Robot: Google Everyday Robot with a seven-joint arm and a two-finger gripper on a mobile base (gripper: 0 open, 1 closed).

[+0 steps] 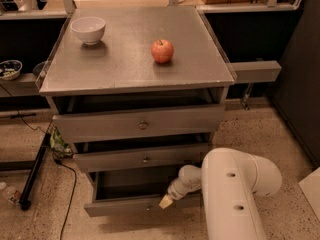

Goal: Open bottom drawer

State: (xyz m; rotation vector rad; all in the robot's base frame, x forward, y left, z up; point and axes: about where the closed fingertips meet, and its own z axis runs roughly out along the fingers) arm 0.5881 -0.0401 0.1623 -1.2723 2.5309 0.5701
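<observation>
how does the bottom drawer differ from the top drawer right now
The bottom drawer is pulled well out, its dark inside showing; the top drawer shows far less of its inside. The bottom drawer's front looks slimmer and narrower than the top drawer's. The gripper is at the bottom drawer's front, well below the top drawer. Both are flat grey.

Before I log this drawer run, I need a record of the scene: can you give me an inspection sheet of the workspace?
Surface: grey cabinet top, flat.
Job's things: bottom drawer pulled partly out, inside in shadow.
Clutter: white bowl and red apple on top.
Claw: claw at the bottom drawer's front edge, right of centre.
Cables: black cable on floor, left of cabinet.
Surroundings: speckled floor; patterned dish on left shelf.
</observation>
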